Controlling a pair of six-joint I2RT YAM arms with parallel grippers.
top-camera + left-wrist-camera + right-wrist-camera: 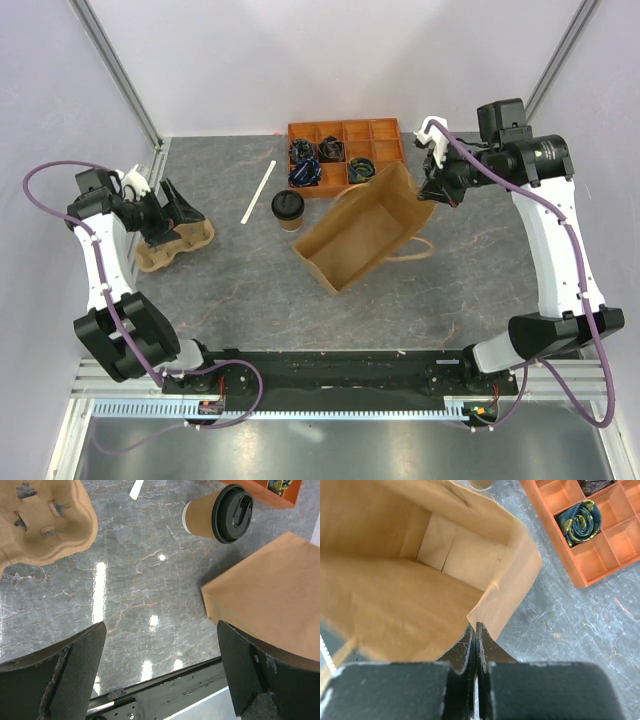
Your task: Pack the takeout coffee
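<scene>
Upright cup [288,210] sits betw. L gripper [168,212] (jaws apart, empty) & bag [365,235], nearer the bag; R gripper [432,190] clamped on bag rim.

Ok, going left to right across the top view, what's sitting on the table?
First the cup carrier → white stick → takeout coffee → paper bag, its right edge pinched by the right pincer.
</scene>
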